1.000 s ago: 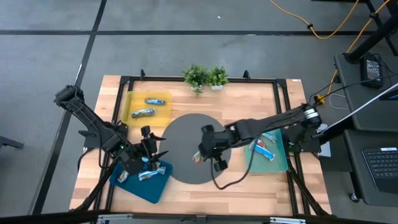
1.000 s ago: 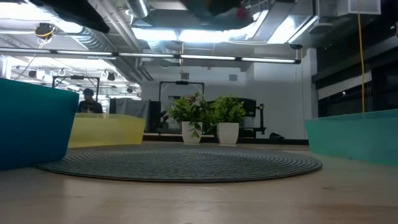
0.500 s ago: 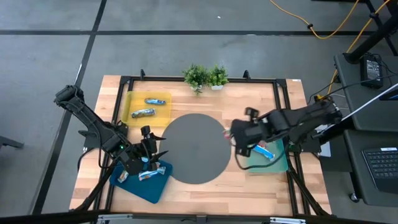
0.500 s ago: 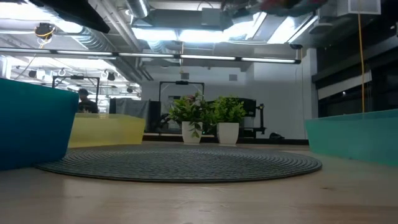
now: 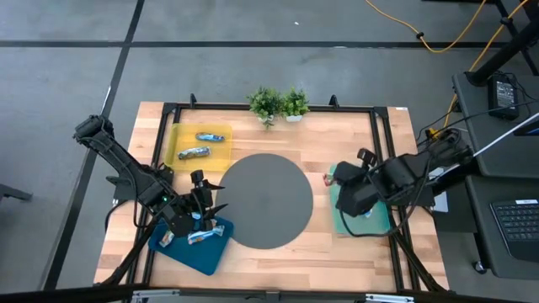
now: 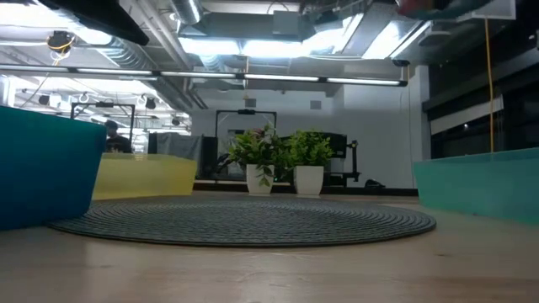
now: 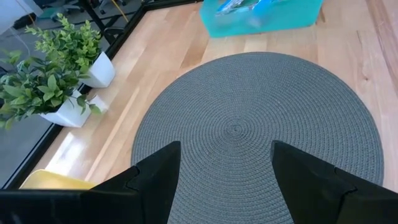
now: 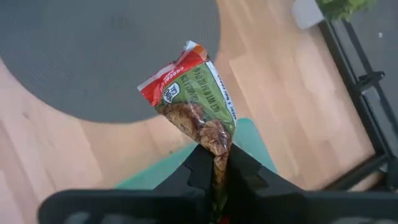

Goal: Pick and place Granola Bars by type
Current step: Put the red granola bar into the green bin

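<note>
A granola bar [image 8: 193, 93] in a red and green wrapper is in my right gripper [image 8: 215, 167], which is shut on it above the left edge of the green mat [image 5: 377, 220]. In the high view only a red tip of that granola bar [image 5: 327, 178] shows beside my right gripper [image 5: 335, 182]. Two silver-blue bars [image 5: 210, 135] lie flat on the yellow mat [image 5: 178, 143]. Blue bars [image 5: 199, 237] lie on the blue mat [image 5: 206, 252]. My left gripper [image 7: 227, 180] stands open above the blue mat, facing the grey round mat [image 5: 268, 200]. My right gripper pinches one narrow end of the bar's wrapper [image 8: 216, 148] between its two fingers. The fingers slant steeply down. The rest of the bar sticks out past the fingertips, lifted clear of the table and the mats.
Two potted plants [image 5: 278, 104] stand at the table's far edge. The grey round mat [image 7: 249, 130] lies bare in the middle. More bars [image 7: 245, 6] lie on the green mat [image 7: 292, 15]. A black frame [image 5: 173, 109] runs around the table.
My right gripper has carried the red and green bar from above the grey mat's right part toward the table's right edge, to the green mat's left edge. It has risen, tipped further down and rolled about. The bar stays lifted clear.
</note>
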